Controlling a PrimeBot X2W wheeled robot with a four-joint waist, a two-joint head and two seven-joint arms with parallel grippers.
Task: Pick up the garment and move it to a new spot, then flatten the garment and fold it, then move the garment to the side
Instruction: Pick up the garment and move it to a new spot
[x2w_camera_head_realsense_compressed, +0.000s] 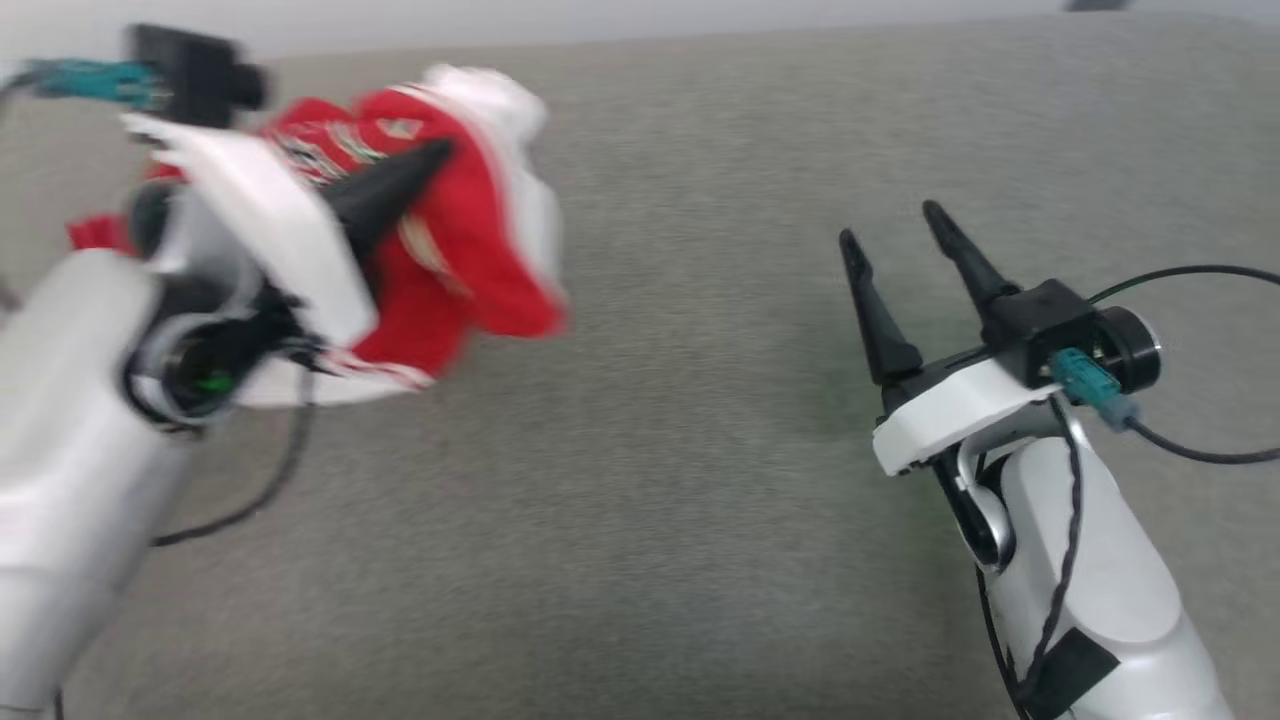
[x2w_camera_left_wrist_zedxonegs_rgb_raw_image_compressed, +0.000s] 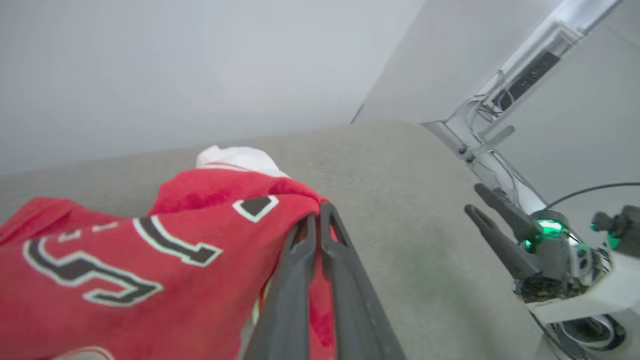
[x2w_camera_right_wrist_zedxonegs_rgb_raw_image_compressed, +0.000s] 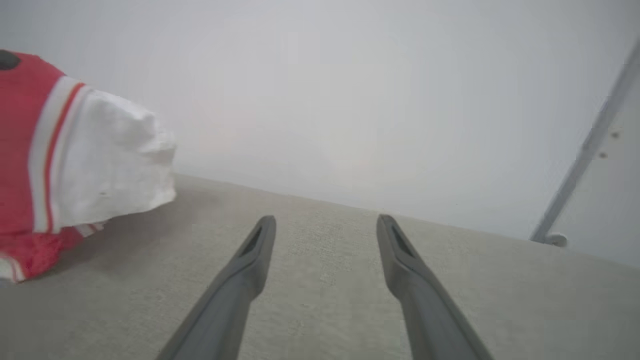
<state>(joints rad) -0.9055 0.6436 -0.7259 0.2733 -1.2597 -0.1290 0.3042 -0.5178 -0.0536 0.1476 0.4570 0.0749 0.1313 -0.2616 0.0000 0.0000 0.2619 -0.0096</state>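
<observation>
The left pincer (x2w_camera_left_wrist_zedxonegs_rgb_raw_image_compressed: 316, 220) was closed tight, its two dark fingers pressed together on one small fold of the garment (x2w_camera_left_wrist_zedxonegs_rgb_raw_image_compressed: 125, 260), at the red edge beside the black lettering. The rest of the shirt hung from that pinch in a bunch over the far left part of the worktop (x2w_camera_head_realsense_compressed: 700, 500), and a white sleeve stuck out on the side toward the worktop's middle. I could not tell whether the lowest folds touched the worktop, because the head view was blurred there.

The danger, I think, was the grip itself. Very little cloth was between the fingers, and soft jersey fabric slides easily. A quick swing of the arm could pull it free and drop the shirt in a heap short of the new spot. If the hem dragged over the textured grey worktop, the friction could do the same, or twist the shirt more and make the flattening harder.

The right pincer (x2w_camera_head_realsense_compressed: 893, 228) stood wide and empty over the right half of the worktop, well apart from the garment, probably too far to catch a slip.
</observation>
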